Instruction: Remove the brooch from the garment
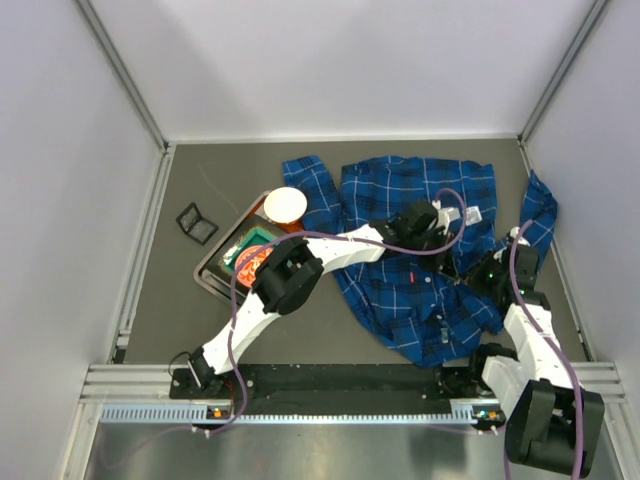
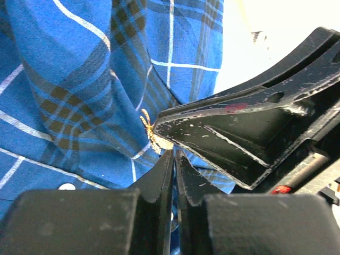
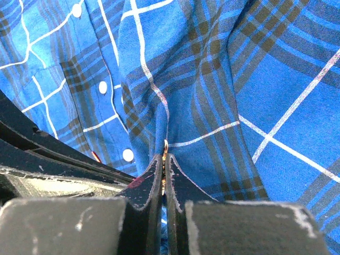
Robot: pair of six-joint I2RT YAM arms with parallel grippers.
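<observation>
Brooch point(image 2: 150, 130) pinned on shirt point(image 2: 64, 79) fold, right half of table point(image 1: 190, 330). Right gripper point(image 3: 163, 159) pressed together, pinching brooch edge. Left gripper point(image 2: 171, 156) pressed together at cloth just beside. Risk: thin hold slips, or pull drags shirt if pin not open.

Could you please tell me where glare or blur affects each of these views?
Top external: even, soft light, no glare on the garment. Left wrist: a blown-out white patch at upper right; the left fingers are soft up close, the brooch sharp. Right wrist: plaid crisp, the right fingers blurred along the bottom edge.
</observation>
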